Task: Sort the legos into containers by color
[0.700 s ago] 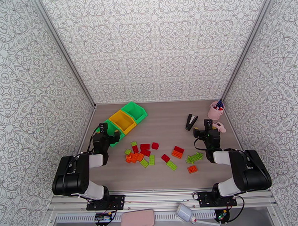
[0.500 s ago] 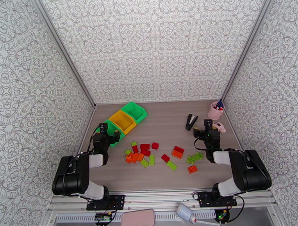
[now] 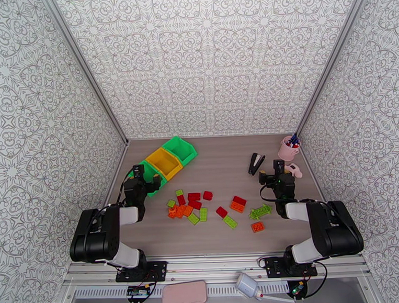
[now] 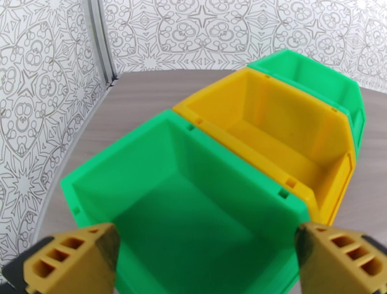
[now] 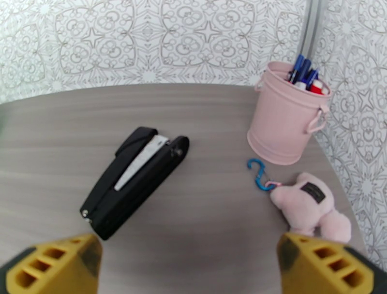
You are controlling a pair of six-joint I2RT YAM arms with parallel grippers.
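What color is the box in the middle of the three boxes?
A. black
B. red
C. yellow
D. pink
C: the middle bin is yellow, and it sits joined between the near green bin and the far green bin.

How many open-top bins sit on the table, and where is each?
3, joined in a row at the table's left: near green bin by the left arm, yellow bin in the middle, far green bin behind it. None seems hidden.
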